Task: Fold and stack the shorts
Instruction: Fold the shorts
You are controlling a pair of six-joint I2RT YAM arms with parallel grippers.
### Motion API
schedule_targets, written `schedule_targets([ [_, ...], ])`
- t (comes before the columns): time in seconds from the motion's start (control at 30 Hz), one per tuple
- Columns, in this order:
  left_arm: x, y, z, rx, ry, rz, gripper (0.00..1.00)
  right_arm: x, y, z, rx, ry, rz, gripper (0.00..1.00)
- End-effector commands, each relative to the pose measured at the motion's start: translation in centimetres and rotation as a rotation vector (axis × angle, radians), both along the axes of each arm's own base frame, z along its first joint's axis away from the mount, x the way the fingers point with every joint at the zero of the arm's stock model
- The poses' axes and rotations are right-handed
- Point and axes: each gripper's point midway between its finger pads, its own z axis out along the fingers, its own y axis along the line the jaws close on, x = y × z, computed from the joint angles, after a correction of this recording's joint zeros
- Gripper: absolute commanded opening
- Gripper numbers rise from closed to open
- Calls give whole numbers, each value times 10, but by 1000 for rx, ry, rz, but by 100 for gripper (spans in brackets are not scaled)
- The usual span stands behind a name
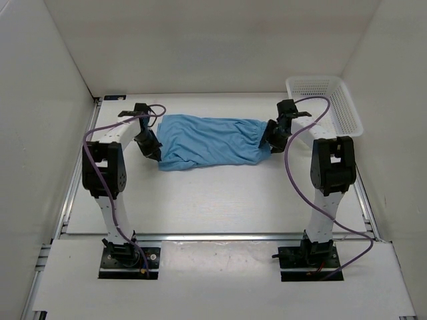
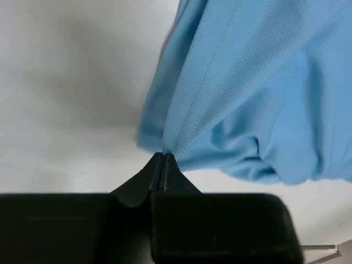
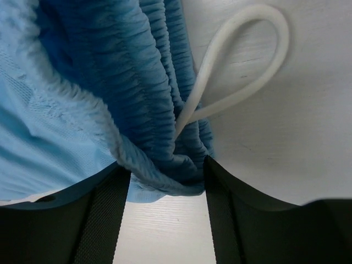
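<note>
The light sky-blue shorts lie spread sideways across the middle of the table, waistband to the right. My left gripper is at their left end. In the left wrist view it is shut on a seamed hem corner of the shorts. My right gripper is at the waistband end. In the right wrist view it is still closing on the bunched elastic waistband between its fingers, the cloth touching both. The white drawstring loops out onto the table beyond the jaws.
A white plastic mesh basket stands at the back right corner, just behind the right arm. White walls enclose the table at the back and on both sides. Purple cables hang from both arms.
</note>
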Motion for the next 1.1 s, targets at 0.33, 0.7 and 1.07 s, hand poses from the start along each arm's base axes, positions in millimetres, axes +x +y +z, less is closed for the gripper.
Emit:
schedule_targets([
  [0.33, -53, 10, 15, 3, 1, -31, 10, -7, 3, -1, 15, -2, 36, 0],
  [0.7, -89, 10, 23, -15, 20, -99, 10, -82, -17, 16, -28, 34, 54, 16],
  [1.07, -21, 27, 50, 22, -98, -45, 78, -87, -28, 10, 2, 49, -20, 81],
])
